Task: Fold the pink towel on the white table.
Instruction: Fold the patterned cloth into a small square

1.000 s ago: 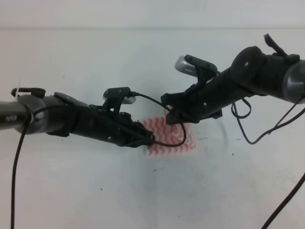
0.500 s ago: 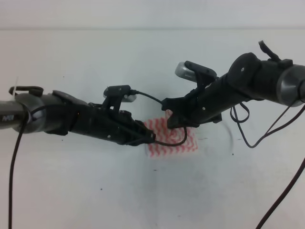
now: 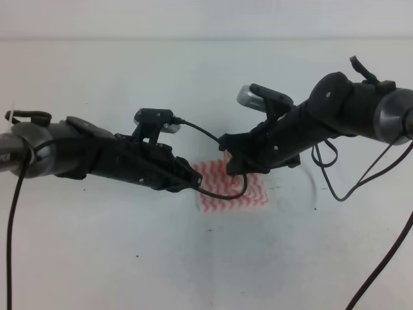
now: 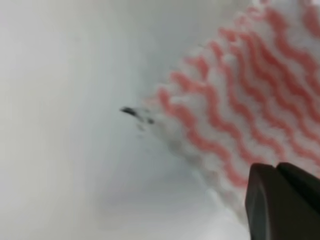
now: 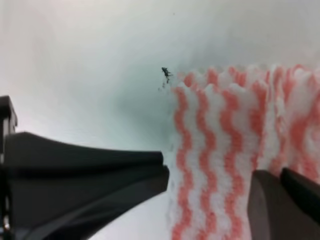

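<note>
Both grippers low over the towel, lying flat on the table.

The right gripper stands open, one finger off the cloth's edge, the other on the stripes, likely placed to pinch that edge for a fold. The left gripper sits just beside the towel's left edge; only one fingertip shows, so I cannot tell its state.

Two matte black arms, the left arm and right arm, have grey cylindrical joints, silver-fronted wrist cameras on black brackets, small screws, and loose black cables.
</note>
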`<state>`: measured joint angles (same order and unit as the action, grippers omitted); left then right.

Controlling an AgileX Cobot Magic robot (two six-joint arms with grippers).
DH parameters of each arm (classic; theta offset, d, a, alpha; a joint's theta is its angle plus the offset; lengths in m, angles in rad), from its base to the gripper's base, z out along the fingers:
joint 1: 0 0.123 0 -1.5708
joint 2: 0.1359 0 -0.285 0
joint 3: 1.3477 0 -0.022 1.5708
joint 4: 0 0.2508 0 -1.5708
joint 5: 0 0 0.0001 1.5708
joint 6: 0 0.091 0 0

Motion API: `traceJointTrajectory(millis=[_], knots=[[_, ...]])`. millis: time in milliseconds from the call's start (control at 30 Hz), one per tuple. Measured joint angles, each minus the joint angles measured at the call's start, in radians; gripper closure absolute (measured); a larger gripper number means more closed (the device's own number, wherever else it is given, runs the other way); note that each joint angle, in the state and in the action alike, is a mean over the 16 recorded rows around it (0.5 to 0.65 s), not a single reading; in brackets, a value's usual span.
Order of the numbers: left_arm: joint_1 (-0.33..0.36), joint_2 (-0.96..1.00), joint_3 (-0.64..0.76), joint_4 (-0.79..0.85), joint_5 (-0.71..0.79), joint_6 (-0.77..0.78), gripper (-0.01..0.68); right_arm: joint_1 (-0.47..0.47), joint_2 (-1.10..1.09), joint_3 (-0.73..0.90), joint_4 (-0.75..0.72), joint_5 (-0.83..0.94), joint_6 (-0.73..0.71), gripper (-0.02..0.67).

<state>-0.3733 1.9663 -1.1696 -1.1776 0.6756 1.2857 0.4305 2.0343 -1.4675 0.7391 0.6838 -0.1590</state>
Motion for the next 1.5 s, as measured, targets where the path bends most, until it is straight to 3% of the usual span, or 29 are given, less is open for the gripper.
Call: traceJointTrajectory(millis=[1500], knots=[[0.001,0.088,-0.002,-0.114,0.044,0.097,0.678,0.034,0.004,-0.079,-0.005,0.05,0.007,0.666]])
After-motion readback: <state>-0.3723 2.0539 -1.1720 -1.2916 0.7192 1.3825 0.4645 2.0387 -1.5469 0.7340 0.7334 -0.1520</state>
